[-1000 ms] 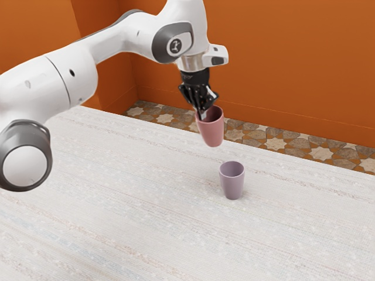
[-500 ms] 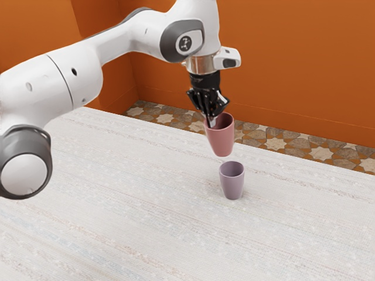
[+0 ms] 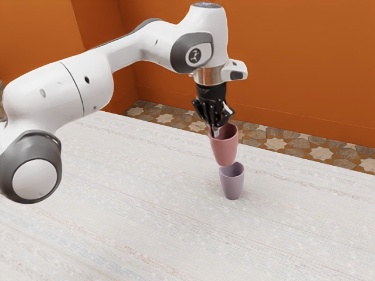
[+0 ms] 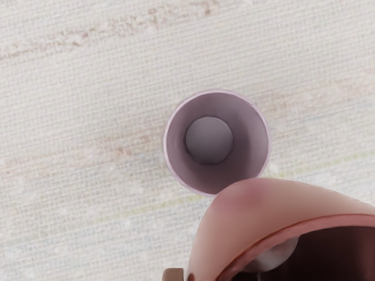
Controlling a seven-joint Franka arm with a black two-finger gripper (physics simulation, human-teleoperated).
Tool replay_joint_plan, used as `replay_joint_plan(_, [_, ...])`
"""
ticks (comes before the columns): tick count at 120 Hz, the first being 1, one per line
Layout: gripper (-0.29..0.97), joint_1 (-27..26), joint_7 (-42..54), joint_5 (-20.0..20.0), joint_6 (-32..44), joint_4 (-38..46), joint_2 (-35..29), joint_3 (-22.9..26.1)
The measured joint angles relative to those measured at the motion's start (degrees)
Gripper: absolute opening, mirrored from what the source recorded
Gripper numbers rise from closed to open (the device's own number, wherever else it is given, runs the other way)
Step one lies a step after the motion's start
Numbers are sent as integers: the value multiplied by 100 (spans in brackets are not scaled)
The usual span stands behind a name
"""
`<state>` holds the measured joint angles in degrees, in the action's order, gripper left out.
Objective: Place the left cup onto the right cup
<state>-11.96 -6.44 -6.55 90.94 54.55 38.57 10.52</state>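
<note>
The claw [image 3: 215, 125] pinches the pink cup [image 3: 224, 146] by its rim, the purple cup [image 3: 232, 181] sits on the desk [image 3: 117, 205] just below, so next it should likely go down gently and let go.

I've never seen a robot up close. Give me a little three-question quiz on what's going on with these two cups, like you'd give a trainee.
1. True or false: the claw grips the pink cup by its rim.
2. Where is the pink cup relative to the purple cup? A) pushed fully down inside it B) held in the air over it C) lying on its side next to it
3. Fill in: the purple cup stands ___ on the table, mouth up.
Key: 1 true; 2 B; 3 upright.
</note>
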Motion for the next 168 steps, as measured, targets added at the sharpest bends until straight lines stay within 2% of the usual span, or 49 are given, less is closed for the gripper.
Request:
replay_joint_plan(85, [-10,10,-162,-446,61,-385,438,255])
replay_joint_plan(145, [-10,64,-250,-662,129,-399,470,354])
replay_joint_plan(168, [-10,152,-273,-843,199,-391,506,547])
